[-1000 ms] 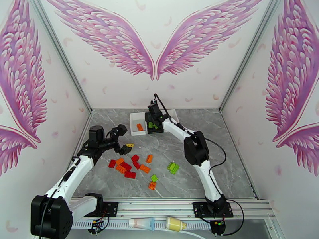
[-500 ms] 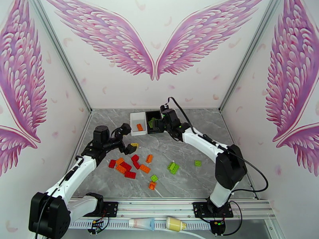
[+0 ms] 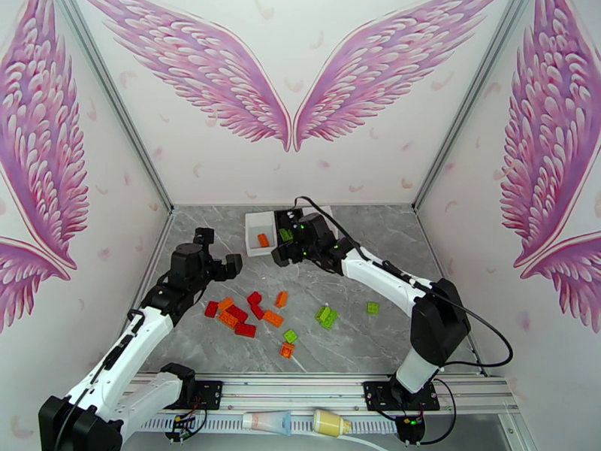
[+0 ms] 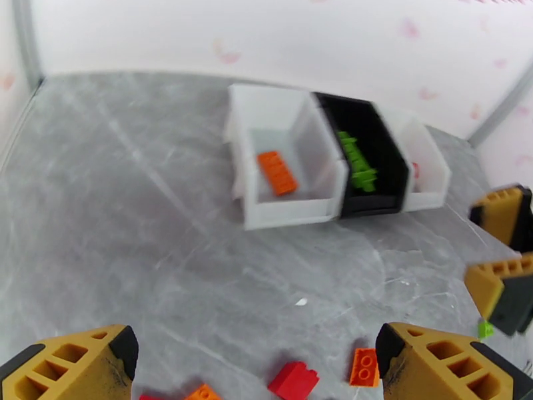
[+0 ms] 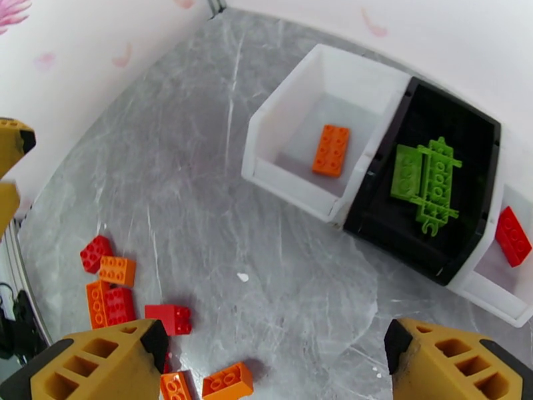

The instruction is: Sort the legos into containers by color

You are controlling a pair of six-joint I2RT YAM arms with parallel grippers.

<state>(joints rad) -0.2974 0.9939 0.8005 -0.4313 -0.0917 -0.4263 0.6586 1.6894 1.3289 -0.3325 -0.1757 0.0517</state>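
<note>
Legos (image 3: 237, 313) of studded plastic are seen strewn across the marbled grey counter (image 3: 360, 340), with a few already lodged by colour in the smooth-walled containers (image 5: 286, 175). Jaws on the left arm (image 3: 143, 332) and right arm (image 3: 383, 276) are shown released and empty. A lone brick is best pinched squarely across its flat sides.

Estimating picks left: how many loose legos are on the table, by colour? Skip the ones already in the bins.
Red legos: 5
Orange legos: 5
Green legos: 4, counting the touching pair as 2
Total: 14 loose on the table
</note>
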